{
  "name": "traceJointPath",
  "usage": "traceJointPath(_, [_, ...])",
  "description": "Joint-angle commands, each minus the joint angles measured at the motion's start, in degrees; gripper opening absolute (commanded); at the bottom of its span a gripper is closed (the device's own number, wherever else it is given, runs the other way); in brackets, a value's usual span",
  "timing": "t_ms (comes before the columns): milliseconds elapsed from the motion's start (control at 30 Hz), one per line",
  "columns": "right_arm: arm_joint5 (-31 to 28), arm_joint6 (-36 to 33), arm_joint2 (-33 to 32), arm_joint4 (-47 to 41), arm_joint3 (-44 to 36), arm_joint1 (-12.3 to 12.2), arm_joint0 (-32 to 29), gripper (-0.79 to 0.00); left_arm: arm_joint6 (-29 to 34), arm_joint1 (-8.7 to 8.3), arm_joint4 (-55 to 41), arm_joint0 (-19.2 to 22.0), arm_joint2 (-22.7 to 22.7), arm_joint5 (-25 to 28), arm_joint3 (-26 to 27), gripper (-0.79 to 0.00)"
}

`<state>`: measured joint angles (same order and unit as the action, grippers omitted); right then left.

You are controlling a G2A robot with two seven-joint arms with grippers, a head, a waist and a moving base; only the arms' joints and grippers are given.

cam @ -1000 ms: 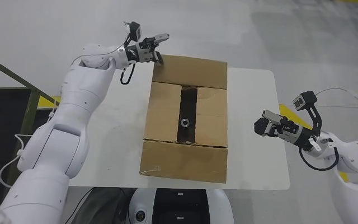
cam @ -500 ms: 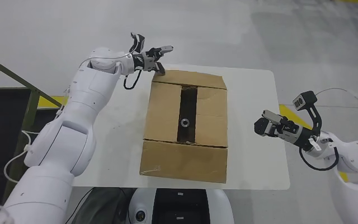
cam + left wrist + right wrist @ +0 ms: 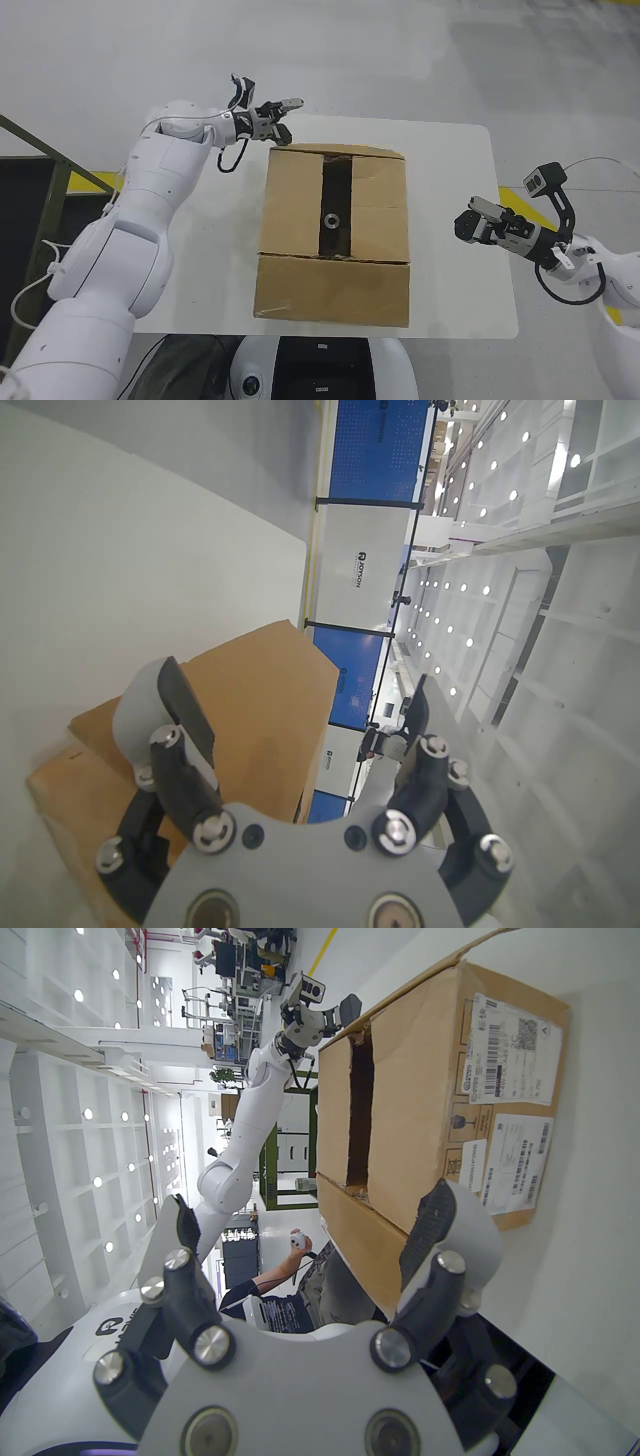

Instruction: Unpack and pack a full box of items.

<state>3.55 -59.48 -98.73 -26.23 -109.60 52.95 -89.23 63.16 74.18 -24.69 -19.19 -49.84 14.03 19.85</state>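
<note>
On the white tabletop a large cardboard box stands about in the middle. Its two long top flaps are folded down but do not meet, which leaves a dark slot along the top. A small round item can be seen down inside the slot. The near short flap is open and sticks outward from the box's near edge.

At the box's far left corner, the left arm comes in from the left side with its elbow bent. Its forearm runs roughly level toward the box. The left tool hangs just beside and slightly above that corner, with its fingers spread wide and nothing between them. From the left wrist view, one dark pad sits in front of the cardboard. Whether it touches the box cannot be told.

Off the tabletop's right edge, the right arm is held low and out to the side, with its wrist turned so the right tool points toward the box. This tool is well apart from the box, with its fingers spread and empty. The right wrist view looks between the two fingers at the right side of the box, which carries several white printed labels.
</note>
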Motion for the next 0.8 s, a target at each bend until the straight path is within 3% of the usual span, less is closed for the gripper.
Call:
traceJointPath(0, [0.00, 0.00, 0.00, 0.00, 0.00, 0.00, 0.00, 0.000, -0.53, -0.17, -0.15, -0.01, -0.50, 0.54, -0.09, 0.000])
traceJointPath(367, [0.00, 0.00, 0.00, 0.00, 0.00, 0.00, 0.00, 0.000, -1.98, -2.70, -3.63, 1.15, -6.27, 8.64, 0.91, 0.000])
traceJointPath(567, [0.00, 0.00, 0.00, 0.00, 0.00, 0.00, 0.00, 0.000, 6.01, -4.90, -6.32, -0.79, -9.82, 10.26, 4.78, 0.000])
traceJointPath(767, [0.00, 0.00, 0.00, 0.00, 0.00, 0.00, 0.00, 0.000, 12.54, -8.09, -8.01, -5.25, -14.58, 9.61, 11.48, 0.000])
